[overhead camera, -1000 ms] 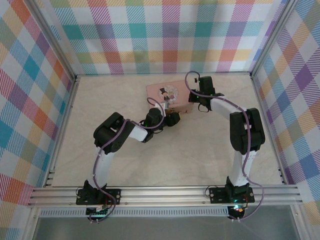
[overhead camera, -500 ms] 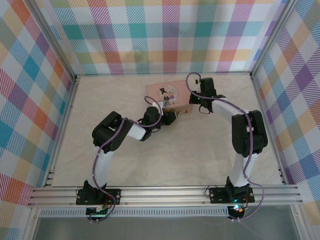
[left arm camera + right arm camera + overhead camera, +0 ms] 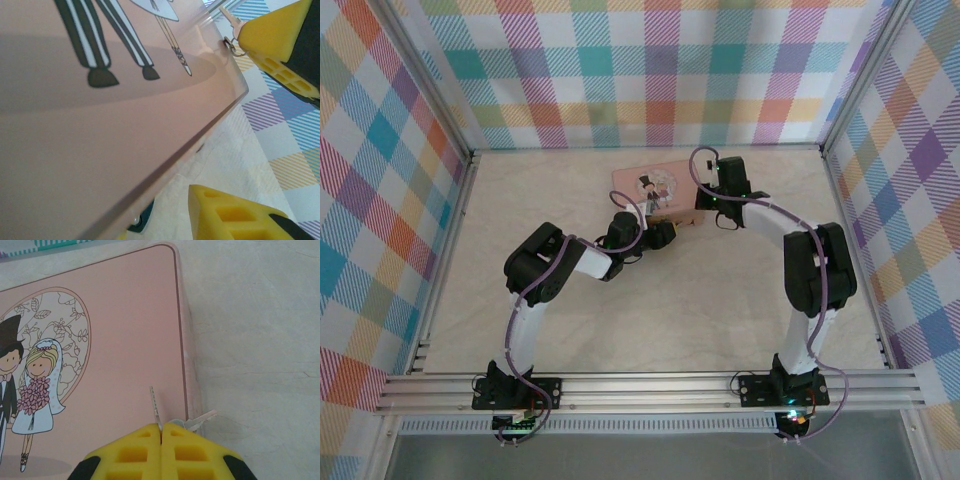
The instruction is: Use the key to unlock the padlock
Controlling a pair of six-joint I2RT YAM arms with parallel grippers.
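The key (image 3: 155,404) is a thin silvery blade sticking out from between the fingertips of my right gripper (image 3: 161,427), which is shut on it above the pink tin's right edge. A second small key (image 3: 201,420) hangs from the same ring at the side. In the left wrist view, the padlock (image 3: 143,220) shows as a sliver of blue body under the tin's near edge. My left gripper (image 3: 160,216) is open around that spot, and table shows between the padlock and the right finger (image 3: 235,215). From above, the left gripper (image 3: 665,236) sits at the tin's near edge and the right gripper (image 3: 704,208) at its right corner.
The pink picture-lidded tin (image 3: 655,188) lies at the back middle of the table, and both grippers crowd its near-right side. The right gripper's yellow fingers (image 3: 280,40) stand close ahead of the left wrist camera. Plaid walls enclose the table on three sides.
The left gripper has stayed at the tin's near edge. Its jaws narrowed slightly. The right gripper has shifted slightly toward the tin with the key in it.
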